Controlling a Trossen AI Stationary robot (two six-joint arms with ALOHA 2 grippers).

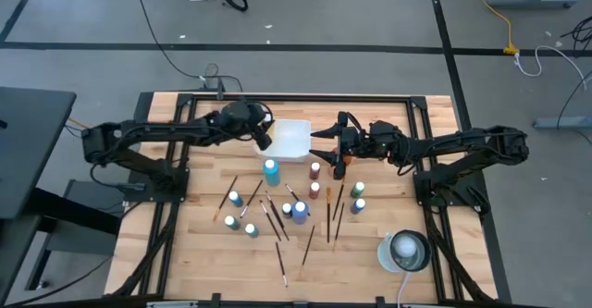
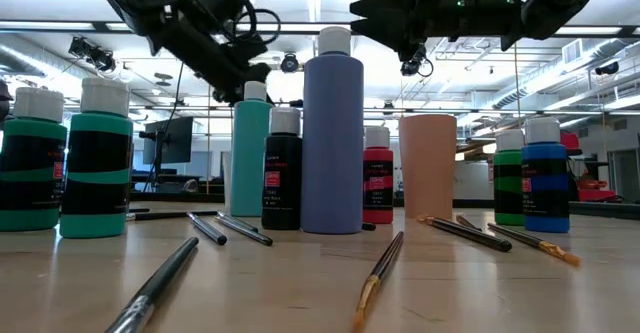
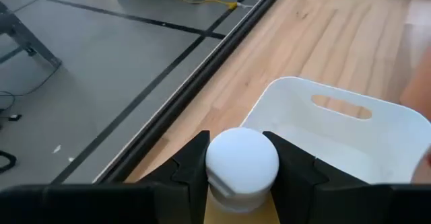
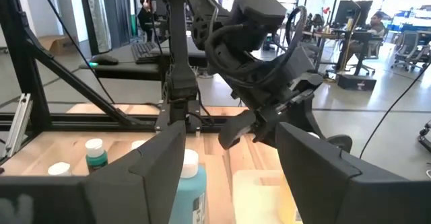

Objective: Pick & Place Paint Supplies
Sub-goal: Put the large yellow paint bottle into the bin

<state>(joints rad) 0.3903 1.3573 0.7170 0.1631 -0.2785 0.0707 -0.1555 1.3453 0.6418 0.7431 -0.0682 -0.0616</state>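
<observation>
My left gripper (image 3: 240, 151) is shut on a white-capped paint bottle (image 3: 241, 162) with a yellowish body. It hovers at the left end of the white tray (image 3: 350, 140), where the high view also shows my left gripper (image 1: 265, 141) beside the tray (image 1: 296, 129). My right gripper (image 4: 230, 135) stands open and level just right of the tray (image 1: 327, 147), holding nothing. On the table stand more bottles: a tall teal one (image 1: 271, 171), a dark red one (image 1: 315, 171) and a blue one (image 1: 299, 211). Brushes (image 1: 277, 223) lie flat among them. My left gripper pinches the bottle by its white cap (image 3: 217, 173), one finger on either side. The fingers slant down from the table's left toward the tray. The bottle hangs below them, cap up, clear of the table; its body is mostly hidden under the fingers.
An orange-brown cup (image 2: 427, 168) stands near the right gripper. A white round object with a cable (image 1: 405, 251) sits at the near right. Black frame rails (image 1: 277, 96) run along the table's far edge. Bottles and brushes crowd the table's middle (image 1: 250, 206).
</observation>
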